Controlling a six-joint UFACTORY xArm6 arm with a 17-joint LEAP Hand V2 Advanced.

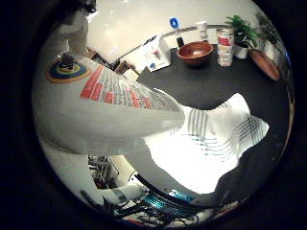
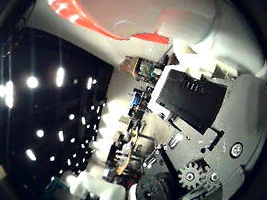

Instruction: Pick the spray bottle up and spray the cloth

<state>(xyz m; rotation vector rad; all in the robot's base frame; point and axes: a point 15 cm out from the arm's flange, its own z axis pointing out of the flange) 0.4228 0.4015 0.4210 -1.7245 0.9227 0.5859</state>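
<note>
The spray bottle (image 1: 110, 110), white with a red printed label, fills much of the little finger side view and lies tight against my palm, tilted above the table. Its red and white upper part (image 2: 125, 10) shows in the thumb side view. My right hand (image 2: 202, 120) has its white and black fingers curled up against the bottle's side. Beneath the bottle, a white cloth (image 1: 211, 139) with grey-green stripes lies crumpled on the black table (image 1: 206, 81).
At the table's far side stand a brown wooden bowl (image 1: 195, 52), a printed can (image 1: 224, 46), a potted plant (image 1: 242, 31), a brown dish (image 1: 264, 64), a white box (image 1: 153, 55) and a white cup (image 1: 202, 28).
</note>
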